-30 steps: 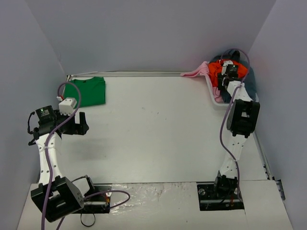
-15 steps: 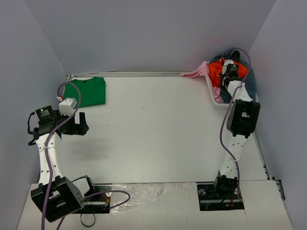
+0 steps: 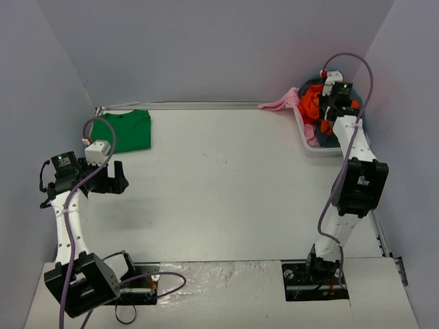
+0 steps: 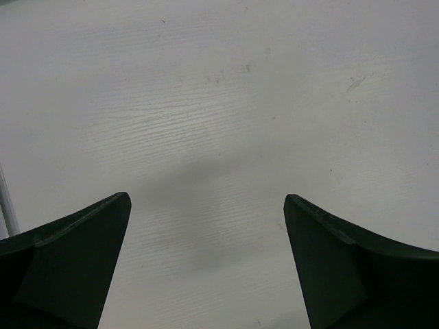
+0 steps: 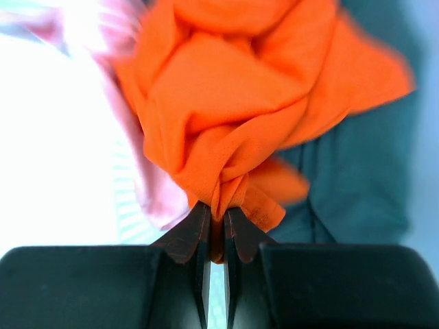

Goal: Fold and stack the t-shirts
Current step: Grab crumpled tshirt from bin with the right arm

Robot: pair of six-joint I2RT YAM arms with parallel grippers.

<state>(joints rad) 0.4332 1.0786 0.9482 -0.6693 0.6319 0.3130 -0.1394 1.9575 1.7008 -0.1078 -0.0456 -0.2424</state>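
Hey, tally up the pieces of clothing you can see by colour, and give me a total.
Green folded cloth t-shirt: 1
Orange crumpled cloth t-shirt: 1
Pink soft cloth garment: 1
Dark teal cloth garment: 1
Total: 4

No legible text, numbers or logos in any view. The pale sticker on the left arm's black motor housing (image 3: 65,162) is too small to read. The bright orange cloth t-shirt (image 5: 226,103) and the solid green cloth t-shirt (image 3: 127,130) are plain fabric.
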